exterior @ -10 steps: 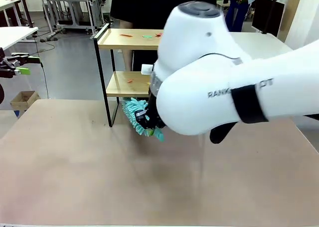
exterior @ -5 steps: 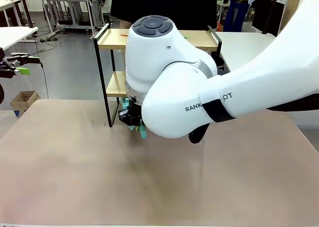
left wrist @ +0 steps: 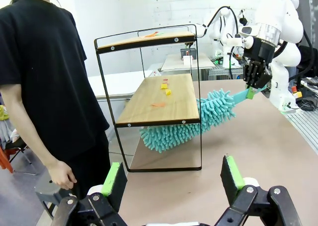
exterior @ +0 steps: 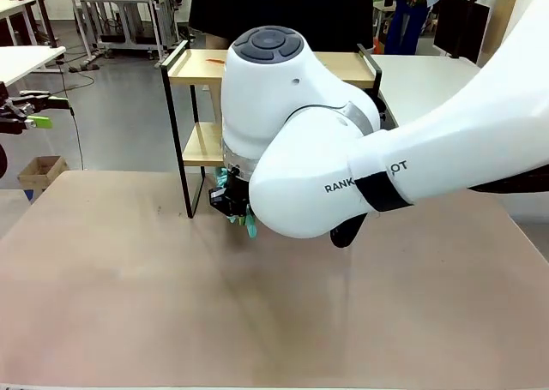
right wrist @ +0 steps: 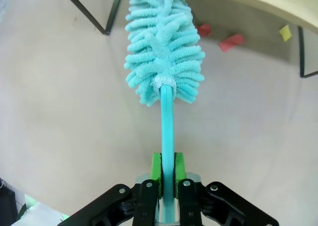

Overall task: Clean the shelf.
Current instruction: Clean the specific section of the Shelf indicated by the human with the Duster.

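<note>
– Right gripper (right wrist: 167, 166): jaws pressed together on the thin teal handle of the duster (right wrist: 163, 42). Against a second ago, the arm has swung toward the robot's left, carrying the duster sideways with it. Over the last half-second it barely shifts.
– Meaning for the task?
– Judged: the head sweeps beneath the lower board of the shelf (left wrist: 164, 99), not on it. Yellow and orange scraps (left wrist: 166, 89) lie on that board above the head, untouched. Cleaning looks early.
– Left gripper (left wrist: 172, 179)?
– Spread wide, empty, well apart, facing the shelf.
– Materials?
– Head: bushy soft chenille fingers, compliant. Handle: rigid slim rod. Shelf, just ahead of the right fingertips: smooth pale wood boards, thin black metal frame. Table (exterior: 129, 304): matte beige.
</note>
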`<state>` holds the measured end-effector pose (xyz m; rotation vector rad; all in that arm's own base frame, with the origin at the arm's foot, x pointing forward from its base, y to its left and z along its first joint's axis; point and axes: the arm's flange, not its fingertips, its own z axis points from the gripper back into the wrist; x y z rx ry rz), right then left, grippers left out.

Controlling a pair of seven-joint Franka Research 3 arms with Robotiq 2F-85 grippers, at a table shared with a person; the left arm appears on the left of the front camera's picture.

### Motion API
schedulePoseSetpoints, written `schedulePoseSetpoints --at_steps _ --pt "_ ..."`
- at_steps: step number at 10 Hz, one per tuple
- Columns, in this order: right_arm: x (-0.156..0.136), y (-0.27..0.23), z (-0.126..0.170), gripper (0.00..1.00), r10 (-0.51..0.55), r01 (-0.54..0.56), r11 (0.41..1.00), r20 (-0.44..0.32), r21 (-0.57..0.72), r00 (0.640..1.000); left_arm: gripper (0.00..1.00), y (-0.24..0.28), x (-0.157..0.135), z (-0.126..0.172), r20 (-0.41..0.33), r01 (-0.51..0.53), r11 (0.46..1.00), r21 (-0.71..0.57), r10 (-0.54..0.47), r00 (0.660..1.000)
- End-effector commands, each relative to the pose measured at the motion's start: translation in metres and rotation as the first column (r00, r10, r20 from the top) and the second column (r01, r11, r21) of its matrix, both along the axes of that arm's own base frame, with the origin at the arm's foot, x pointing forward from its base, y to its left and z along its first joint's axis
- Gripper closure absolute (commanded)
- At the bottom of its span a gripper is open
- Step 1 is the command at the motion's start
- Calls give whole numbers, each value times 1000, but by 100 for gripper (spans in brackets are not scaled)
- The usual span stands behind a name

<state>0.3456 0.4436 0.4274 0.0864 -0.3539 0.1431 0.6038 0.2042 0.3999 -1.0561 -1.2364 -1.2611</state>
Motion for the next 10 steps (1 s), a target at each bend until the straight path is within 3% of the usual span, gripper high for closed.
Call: schedulePoseSetpoints --at_steps 1,4,10 --pt "12 39 -12 87 -135 134 991 31 12 990 0 -1 -1 2 15 4 1000 -1 -4 1000" --pt "21 74 -23 87 -193 191 981 63 35 979 0 -1 -1 2 15 4 1000 -1 -4 1000" --pt "26 124 -51 87 -242 251 968 226 -10 943 0 -1 -1 2 15 4 1000 -1 -4 1000"
